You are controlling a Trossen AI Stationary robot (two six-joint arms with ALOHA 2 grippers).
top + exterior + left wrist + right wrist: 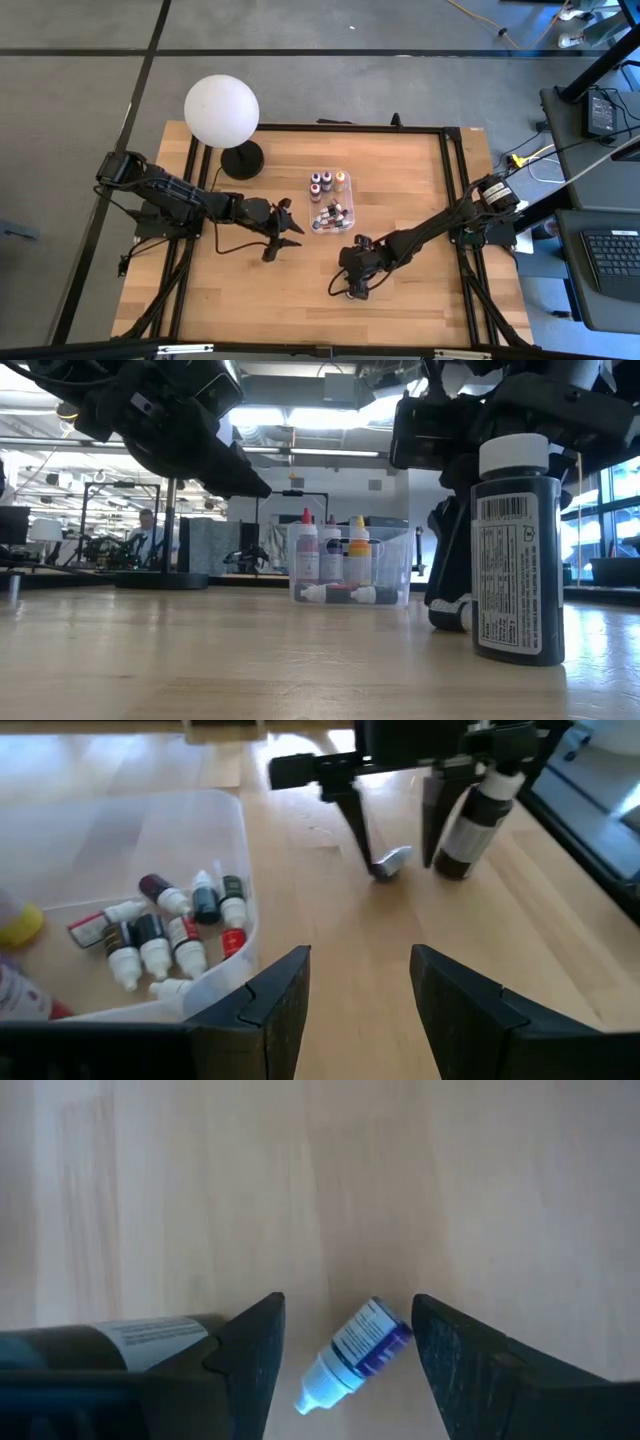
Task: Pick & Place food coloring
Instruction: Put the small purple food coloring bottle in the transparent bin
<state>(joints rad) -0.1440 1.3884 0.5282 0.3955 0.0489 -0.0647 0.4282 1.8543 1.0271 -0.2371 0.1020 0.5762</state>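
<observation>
- Right now my right gripper [340, 1350] hangs low over the pale wooden table [400, 300], its fingers spread wide and holding nothing; in the wrist view a small blue-labelled dropper bottle with a white pointed cap [352, 1352] lies on its side on the wood between them, touching neither finger as far as I can see.
- Just beside that gripper stands a taller dark bottle with a white screw cap and a printed label [517, 550], upright on the table and apart from the others.
- My left gripper [283, 232] waits above the table, at nine o'clock from the clear rectangular plastic box [345, 226], its fingers also parted and empty.
- From the box, the small lying bottle sits at about five o'clock, near the table's middle.
- Inside the box, four upright dropper bottles [330, 550] stand together, one red, two purple and one yellow, and a cluster of tiny dark and red bottles [165, 930] lies flat on the box floor.
- A big white globe lamp on a black base [221, 110] stands at ten o'clock from the box, well apart.
- I judge the job mostly done: most bottles are boxed, and the lying bottle, perhaps the dark one too, is left to collect.
</observation>
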